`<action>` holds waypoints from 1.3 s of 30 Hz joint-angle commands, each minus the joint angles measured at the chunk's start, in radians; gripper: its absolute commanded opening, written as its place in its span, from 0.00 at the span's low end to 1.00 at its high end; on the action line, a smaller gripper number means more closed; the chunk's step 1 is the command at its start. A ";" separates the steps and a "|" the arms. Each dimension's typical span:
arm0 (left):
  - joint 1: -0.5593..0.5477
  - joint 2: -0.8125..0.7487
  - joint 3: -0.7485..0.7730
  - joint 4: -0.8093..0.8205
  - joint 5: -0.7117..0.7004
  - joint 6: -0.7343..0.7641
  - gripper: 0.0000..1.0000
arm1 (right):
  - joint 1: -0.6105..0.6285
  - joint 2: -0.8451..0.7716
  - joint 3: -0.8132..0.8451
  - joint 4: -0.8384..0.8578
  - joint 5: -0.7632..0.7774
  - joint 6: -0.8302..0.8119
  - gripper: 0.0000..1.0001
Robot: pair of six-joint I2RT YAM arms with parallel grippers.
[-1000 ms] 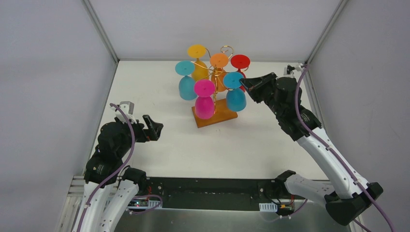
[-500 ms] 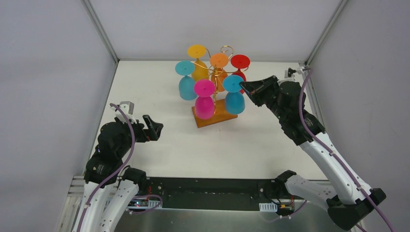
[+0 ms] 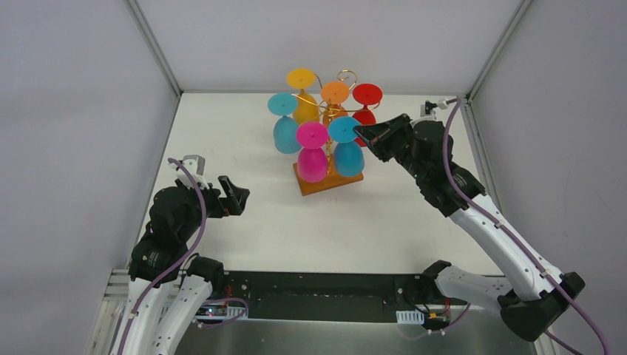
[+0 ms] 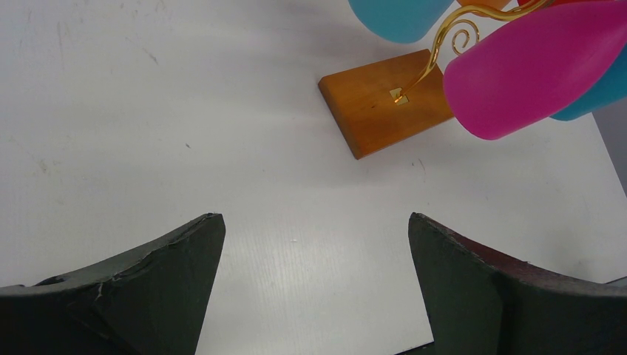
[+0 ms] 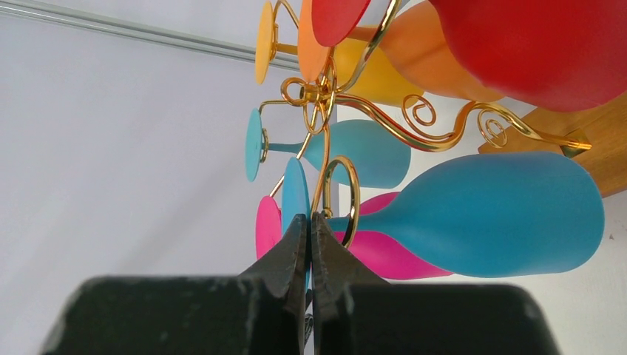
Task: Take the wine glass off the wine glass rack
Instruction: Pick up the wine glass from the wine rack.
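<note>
Blue wine glass (image 3: pixel 347 154) hung on the wine glass rack (image 3: pixel 333 183), its foot held by the closed right gripper (image 3: pixel 361 134).
Since a second ago the glass has been swung left toward the pink glass (image 3: pixel 313 159); its foot is pinched between the jaws. The left gripper (image 3: pixel 236 196) is held wide open, well apart from the rack.

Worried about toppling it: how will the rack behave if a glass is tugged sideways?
Likely tippy: the rack carries six glasses high above a small wooden base. Its thin wire probably flexes. The blue glass by the right claw looks plastic, so light.
</note>
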 commanded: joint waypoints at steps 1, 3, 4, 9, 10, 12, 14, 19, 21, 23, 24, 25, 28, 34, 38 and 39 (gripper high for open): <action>0.013 -0.012 -0.006 0.014 0.011 -0.012 1.00 | 0.010 0.015 0.079 0.037 0.033 -0.005 0.00; 0.012 -0.013 -0.006 0.014 0.012 -0.012 0.99 | 0.011 0.029 0.103 0.027 0.044 -0.009 0.00; 0.013 -0.014 -0.006 0.014 0.012 -0.012 1.00 | 0.010 0.036 0.113 0.022 0.048 -0.010 0.00; 0.013 -0.014 -0.007 0.014 0.011 -0.012 1.00 | 0.011 0.064 0.165 -0.007 0.082 -0.011 0.00; 0.013 -0.014 -0.008 0.014 0.011 -0.012 1.00 | 0.011 0.067 0.169 -0.007 0.090 -0.009 0.00; 0.013 -0.012 -0.008 0.014 0.012 -0.012 1.00 | 0.009 0.070 0.175 -0.012 0.106 -0.008 0.00; 0.013 -0.012 -0.008 0.014 0.011 -0.012 1.00 | 0.002 0.074 0.182 -0.022 0.116 0.000 0.00; 0.013 -0.009 -0.008 0.014 0.011 -0.012 0.99 | -0.014 0.084 0.184 -0.030 0.120 0.026 0.00; 0.012 -0.009 -0.007 0.014 0.012 -0.012 1.00 | -0.021 0.083 0.180 -0.030 0.126 0.034 0.00; 0.013 -0.011 -0.007 0.014 0.012 -0.011 1.00 | -0.031 0.081 0.174 -0.029 0.134 0.040 0.00; 0.013 -0.012 -0.008 0.014 0.012 -0.011 1.00 | -0.039 0.078 0.168 -0.023 0.135 0.046 0.00; 0.013 -0.012 -0.008 0.014 0.012 -0.011 1.00 | -0.045 0.076 0.159 -0.015 0.133 0.055 0.00; 0.013 -0.013 -0.008 0.014 0.018 -0.009 1.00 | -0.070 0.063 0.126 0.013 0.123 0.082 0.00; 0.013 -0.014 -0.008 0.014 0.017 -0.016 0.99 | -0.095 0.038 0.099 0.016 0.117 0.095 0.00; 0.012 -0.002 -0.006 0.014 0.053 -0.020 1.00 | -0.104 -0.014 0.049 0.022 0.126 0.106 0.00; 0.011 0.004 -0.006 0.014 0.056 -0.021 0.99 | -0.104 -0.030 0.034 0.027 0.126 0.108 0.00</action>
